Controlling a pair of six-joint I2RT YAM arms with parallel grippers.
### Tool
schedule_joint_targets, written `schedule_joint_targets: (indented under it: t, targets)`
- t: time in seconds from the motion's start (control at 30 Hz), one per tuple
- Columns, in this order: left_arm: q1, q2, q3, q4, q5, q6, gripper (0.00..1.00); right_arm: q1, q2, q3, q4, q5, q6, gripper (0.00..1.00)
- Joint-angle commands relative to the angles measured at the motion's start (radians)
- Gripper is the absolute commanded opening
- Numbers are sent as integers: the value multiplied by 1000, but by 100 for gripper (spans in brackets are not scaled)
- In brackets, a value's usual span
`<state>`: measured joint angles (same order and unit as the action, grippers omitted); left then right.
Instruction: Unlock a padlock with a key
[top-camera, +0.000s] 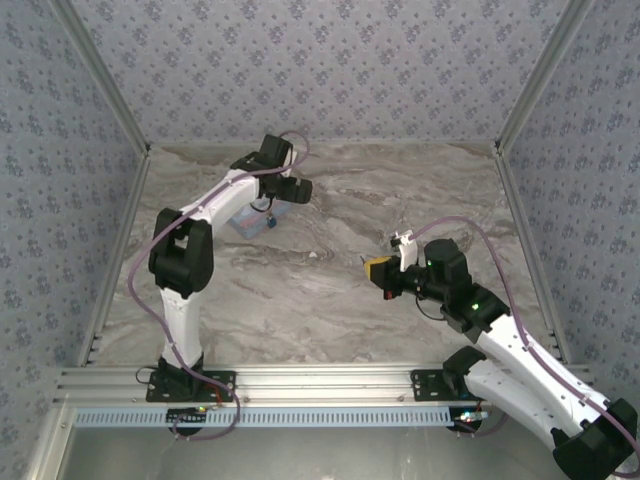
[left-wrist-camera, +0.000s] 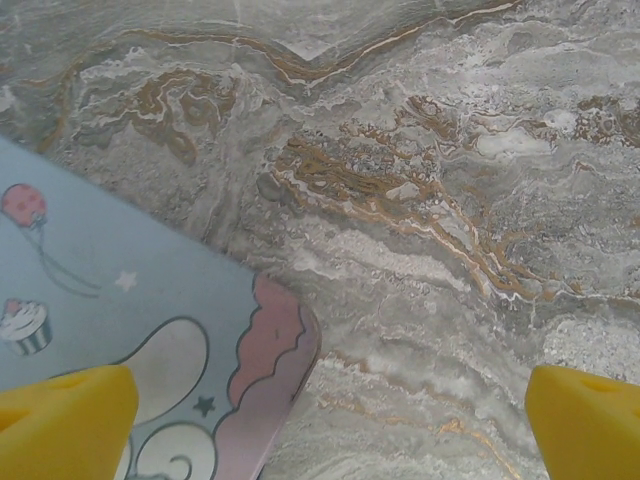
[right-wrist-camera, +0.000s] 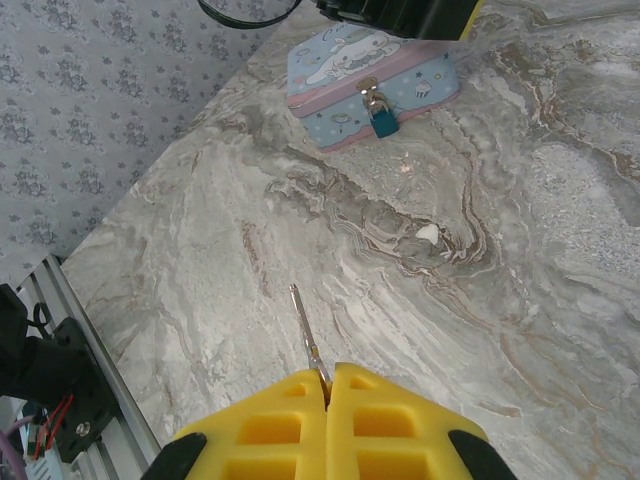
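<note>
The small teal padlock (right-wrist-camera: 383, 122) hangs with its silvery shackle through the clasp on the front of the light-blue cartoon tin (right-wrist-camera: 365, 62). My right gripper (right-wrist-camera: 328, 378) is shut on the key (right-wrist-camera: 304, 328), whose slim metal shaft sticks out ahead of the yellow fingers (right-wrist-camera: 392, 425), well short of the padlock. In the top view the right gripper (top-camera: 379, 268) hovers mid-table, right of the tin (top-camera: 252, 219). My left gripper (left-wrist-camera: 330, 405) is open just above the tin's corner (left-wrist-camera: 110, 290), one yellow finger (left-wrist-camera: 65, 420) over the lid and the other over bare marble.
The marble tabletop (top-camera: 330, 290) is walled by patterned panels on three sides. An aluminium rail (top-camera: 320, 385) with the arm bases runs along the near edge. The left arm (top-camera: 215, 205) reaches over the tin at the back left.
</note>
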<state>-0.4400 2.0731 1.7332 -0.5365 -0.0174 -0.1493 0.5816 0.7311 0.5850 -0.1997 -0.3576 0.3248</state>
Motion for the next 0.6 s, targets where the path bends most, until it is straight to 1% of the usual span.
schedule_joint_targets:
  t: [0.0,0.23,0.57]
  targets:
    - [3,31,30,-45,32,24,99,5,-4,-7,-6,4,3,0]
    - [3,32,-22,-32,52,16,99,5,-2,-7,-10,11,-3,0]
    - [-13,-94,-234,84,90,-33,99,2,-1,-7,-18,29,0,0]
